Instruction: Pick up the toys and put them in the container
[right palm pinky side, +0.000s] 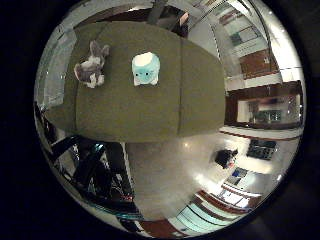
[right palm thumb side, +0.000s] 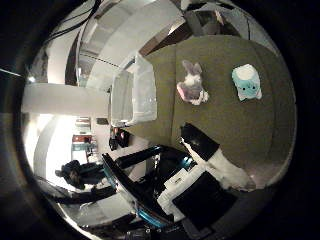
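Note:
Two toys lie on an olive-green table (right palm pinky side: 150, 105). One is a grey and white plush rabbit (right palm pinky side: 91, 67), the other a teal and white plush toy (right palm pinky side: 145, 69) beside it. A clear plastic container (right palm thumb side: 134, 92) stands at the table's edge, next to the rabbit (right palm thumb side: 192, 85), with nothing visible inside. My hand (right palm thumb side: 210, 165) hovers well above the table, away from both toys; a white and black finger reaches into the thumb side view, fairly straight, holding nothing.
The table's near edge drops to a pale shiny floor (right palm pinky side: 170, 165). Black arm and stand parts (right palm thumb side: 145, 185) sit below the table edge. Shelves and furniture line the room's walls (right palm pinky side: 265, 105).

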